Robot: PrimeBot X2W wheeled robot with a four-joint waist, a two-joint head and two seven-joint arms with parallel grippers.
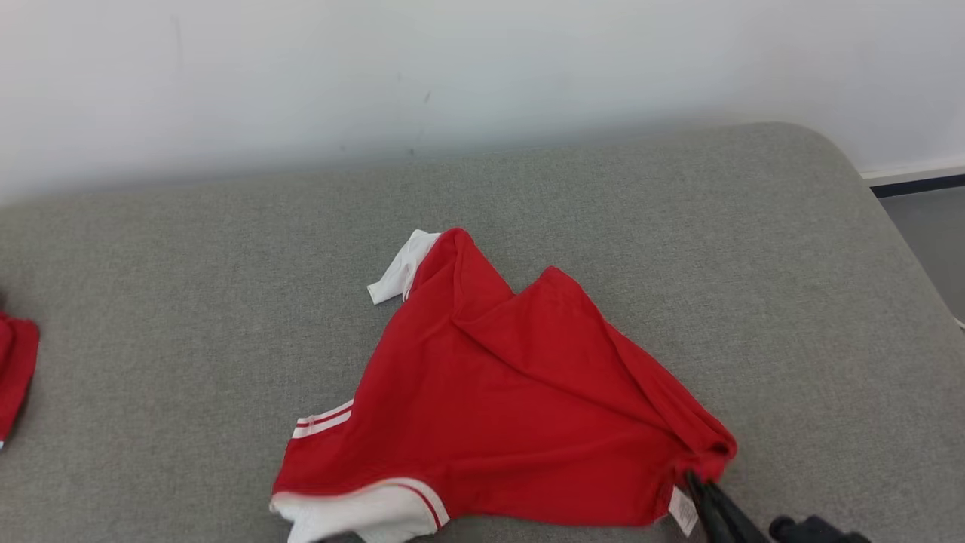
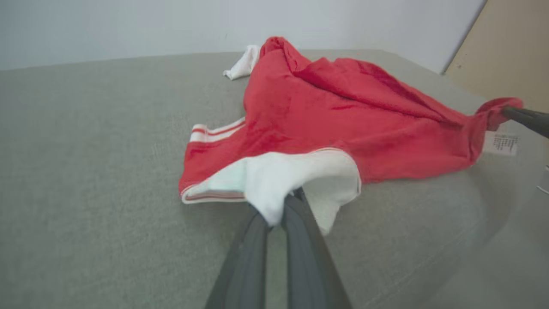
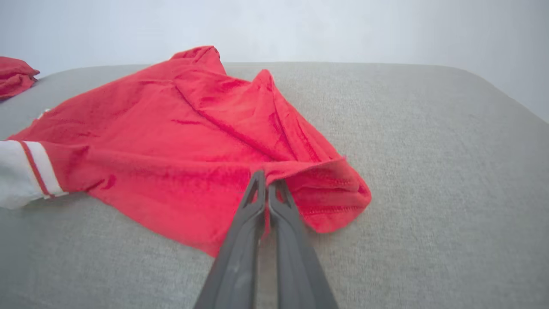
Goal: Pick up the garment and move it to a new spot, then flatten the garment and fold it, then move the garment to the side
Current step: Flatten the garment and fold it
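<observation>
The garment is a red shirt with white, red-striped sleeve ends, lying crumpled in the middle of the grey padded surface. My left gripper is shut on the white sleeve end at the garment's near left corner. My right gripper is shut on a red hem fold at the garment's near right corner, beside a white label. In the head view the right gripper pokes in at the bottom right. From the left wrist view, the right gripper's fingers pinch the far red corner.
Another red cloth lies at the far left edge of the surface, also seen as a red cloth in the right wrist view. A white wall runs behind. The surface's rounded right edge drops to a grey floor.
</observation>
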